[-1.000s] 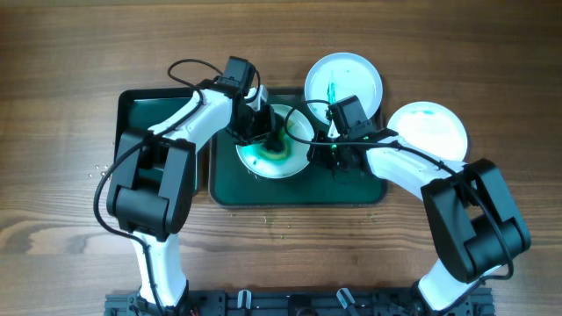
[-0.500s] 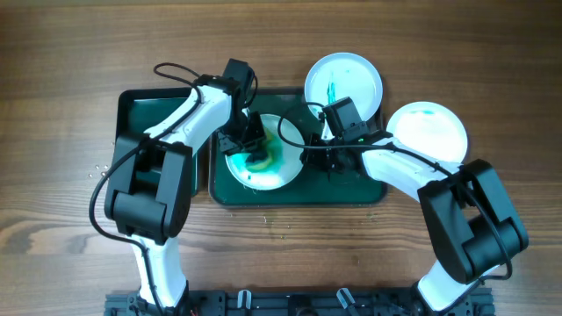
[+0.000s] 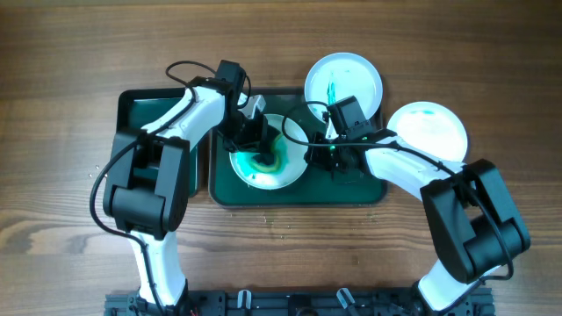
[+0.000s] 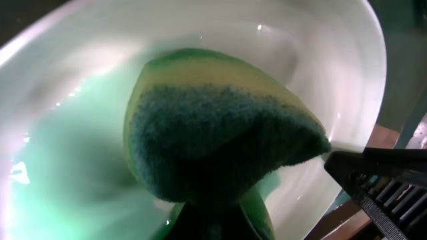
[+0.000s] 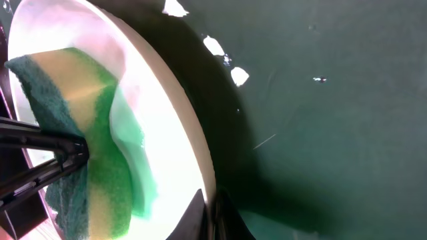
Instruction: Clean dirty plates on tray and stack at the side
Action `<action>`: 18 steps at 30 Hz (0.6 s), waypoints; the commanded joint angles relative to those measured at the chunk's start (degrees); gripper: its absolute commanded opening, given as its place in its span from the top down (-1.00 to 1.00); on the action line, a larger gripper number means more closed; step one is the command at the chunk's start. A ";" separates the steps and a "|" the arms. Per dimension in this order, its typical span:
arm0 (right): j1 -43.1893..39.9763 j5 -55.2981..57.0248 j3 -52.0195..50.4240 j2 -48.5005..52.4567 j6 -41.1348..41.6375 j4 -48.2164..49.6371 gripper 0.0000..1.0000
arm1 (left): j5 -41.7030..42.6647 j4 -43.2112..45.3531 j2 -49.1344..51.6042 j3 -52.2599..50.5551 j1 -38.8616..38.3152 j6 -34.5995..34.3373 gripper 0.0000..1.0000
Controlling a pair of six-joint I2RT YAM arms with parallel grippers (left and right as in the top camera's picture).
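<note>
- Left tool (image 3: 255, 137): pressed together on the sponge (image 4: 220, 133), whose soft foam face meets the plate (image 3: 263, 174) lying in the left half of the tray (image 3: 369, 191).
- Right tool (image 5: 210, 215): pinching that plate's rim, on the side toward the tray's centre.
- Technique: hold the sponge flat and sweep it across the whole teal smear, with the rim steadied throughout.
- Two other plates (image 3: 343, 83): one streaked, overlapping the tray's far-right corner; one clean, on the surface (image 3: 79, 53) to the tray's right.
</note>
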 commanded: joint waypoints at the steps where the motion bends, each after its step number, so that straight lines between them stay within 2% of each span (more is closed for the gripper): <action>1: 0.00 2.58 -0.39 0.68 -0.46 -0.26 0.91 | -6.91 -0.15 2.08 2.05 0.50 -0.61 0.92; 3: 0.00 2.58 -0.39 0.68 -0.48 -0.28 0.91 | -16.85 -3.43 2.08 5.90 1.42 -4.28 0.92; 7: 0.00 2.60 -0.39 0.68 -0.48 -0.31 0.91 | -22.75 -11.13 2.08 14.71 3.06 -5.33 0.92; 11: 0.00 2.56 -0.39 0.68 -0.63 -0.31 0.91 | -22.23 -16.28 2.08 22.29 3.48 -5.33 0.92; 18: 0.00 1.11 0.11 -0.98 -4.22 -1.90 0.91 | -14.32 -23.32 1.51 31.08 3.76 -5.31 0.92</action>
